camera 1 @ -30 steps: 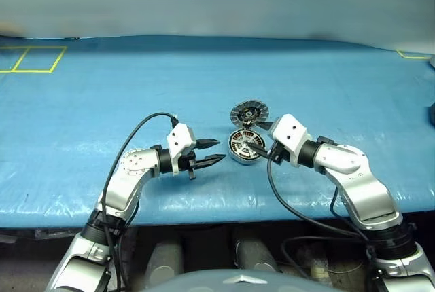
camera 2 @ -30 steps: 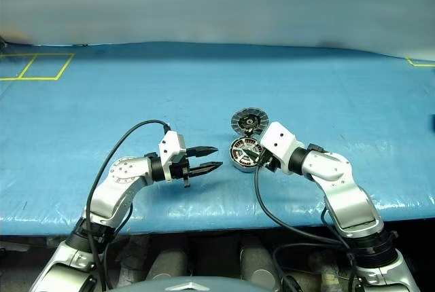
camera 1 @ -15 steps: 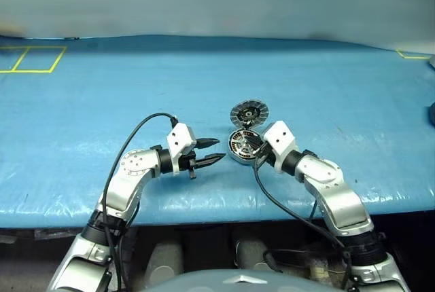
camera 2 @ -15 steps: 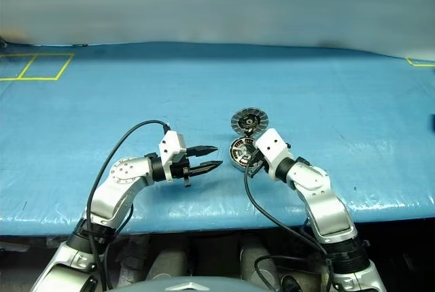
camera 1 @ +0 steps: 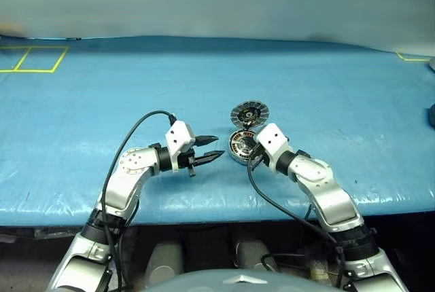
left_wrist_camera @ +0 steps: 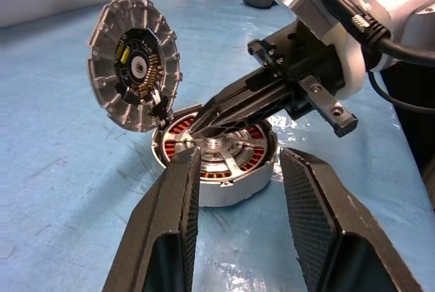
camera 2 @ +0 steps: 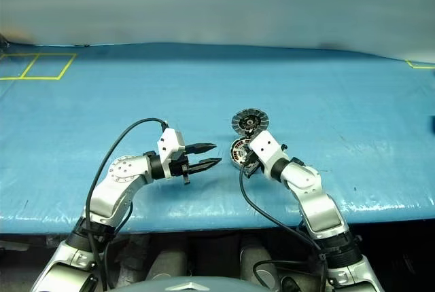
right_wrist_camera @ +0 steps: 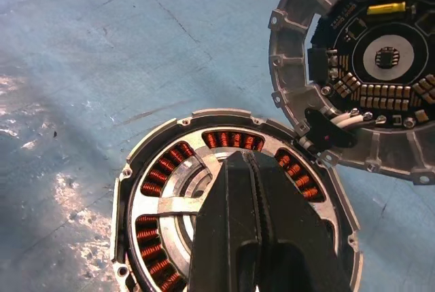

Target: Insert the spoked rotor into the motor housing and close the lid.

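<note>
Right claw (left_wrist_camera: pixel 197 129), pressed together, pushes on the spoked rotor (right_wrist_camera: pixel 204 190) in the motor housing (left_wrist_camera: pixel 217 193); left claw (camera 1: pixel 212 148) waits spread; next, swing down the lid (left_wrist_camera: pixel 132 61).

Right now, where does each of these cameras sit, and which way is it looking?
Left and right eye views: on the head, looking forward and down over both arms to the motor housing and lid.
Left wrist view: along the open left gripper at the housing and the shut right gripper.
Right wrist view: along its shut fingers onto the housing.
All views share the housing and lid.
</note>
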